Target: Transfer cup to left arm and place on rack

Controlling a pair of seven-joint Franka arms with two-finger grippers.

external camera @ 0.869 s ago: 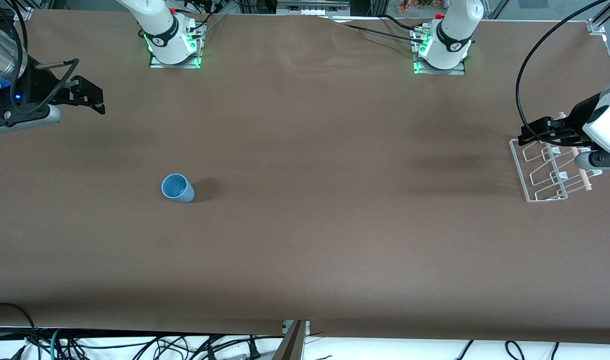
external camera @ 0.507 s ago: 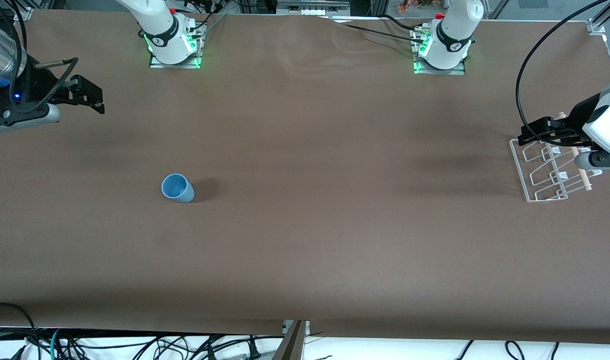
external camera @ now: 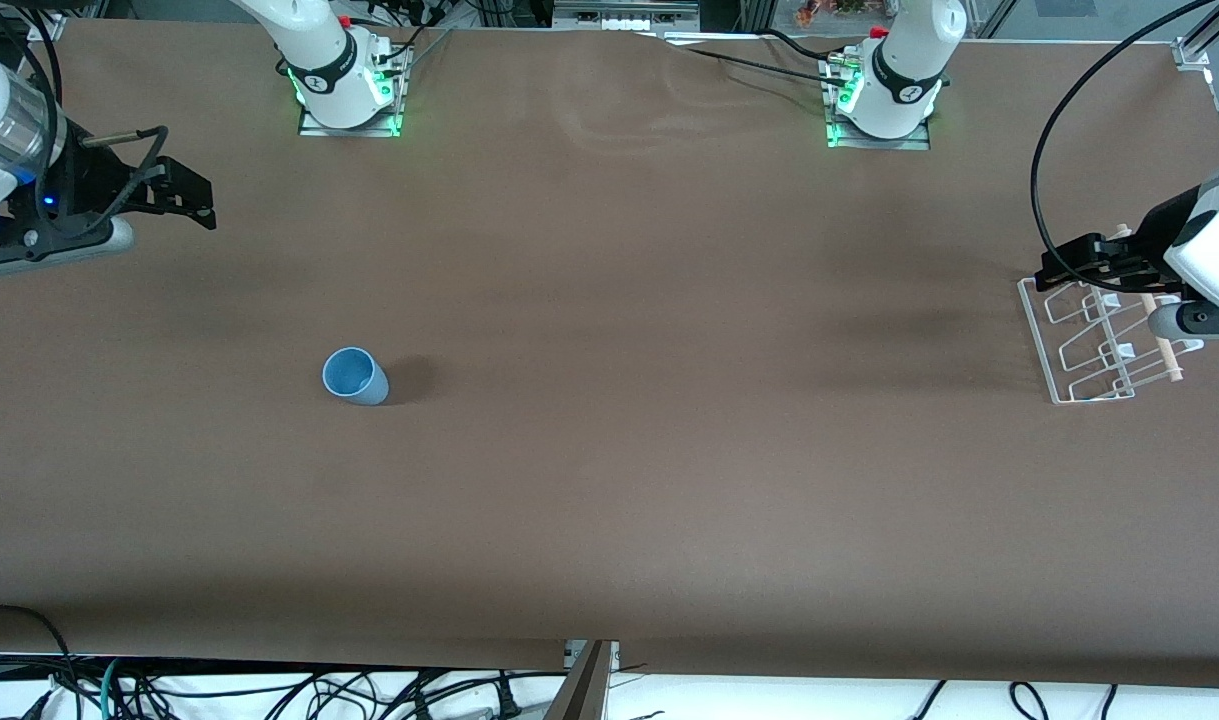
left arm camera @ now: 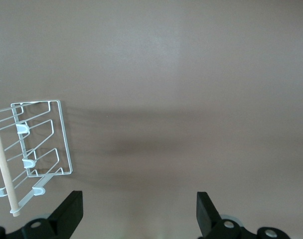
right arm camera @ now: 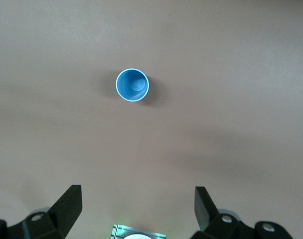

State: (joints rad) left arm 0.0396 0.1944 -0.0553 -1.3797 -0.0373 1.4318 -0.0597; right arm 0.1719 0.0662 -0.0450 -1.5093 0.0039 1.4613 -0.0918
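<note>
The light-blue cup [external camera: 355, 376] stands upright and alone on the brown table, mouth up, toward the right arm's end; it also shows in the right wrist view [right arm camera: 132, 85]. My right gripper [external camera: 201, 205] hangs open and empty over bare table at that end, apart from the cup. In the right wrist view my right gripper [right arm camera: 137, 206] has its black fingers [right arm camera: 67, 204] wide apart. The white wire rack [external camera: 1104, 340] with its wooden dowel sits at the left arm's end. My left gripper [external camera: 1054, 273] hovers open and empty over bare table, fingers spread [left arm camera: 139, 211]. The rack [left arm camera: 42, 144] lies just beside it.
Both arm bases [external camera: 347, 85] [external camera: 884, 95] stand along the table's edge farthest from the front camera. The right arm's base plate [right arm camera: 136, 233] glows green between the right fingers. Cables hang below the table edge nearest the front camera [external camera: 269, 690].
My right arm has shifted slightly toward the middle of the table. The cup, the rack and the left arm have not moved.
</note>
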